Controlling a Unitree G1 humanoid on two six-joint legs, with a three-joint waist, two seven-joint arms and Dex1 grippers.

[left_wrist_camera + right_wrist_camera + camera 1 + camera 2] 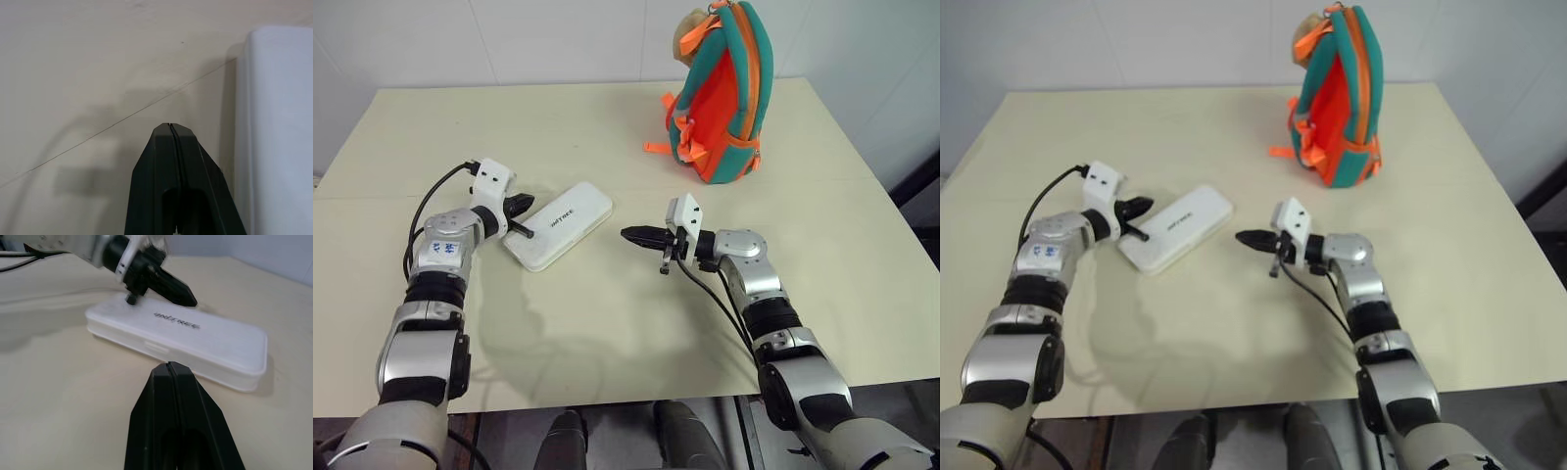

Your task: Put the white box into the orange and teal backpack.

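The flat white rectangular box (559,224) lies askew mid-table on the cream tabletop (607,323), well in from every edge. The left gripper (523,205) (jaws pressed together) hovers at its left end; the right gripper (632,235), also closed, sits apart on its right. The orange and teal fabric backpack (722,98) stands upright near the far edge, bare table between.

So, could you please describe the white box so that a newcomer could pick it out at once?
Start from the beige table; the orange and teal backpack stands upright near its far edge. Nearer the robot, the white box lies flat and slantwise. It is the only white case, rounded at the corners, with small dark lettering on top.
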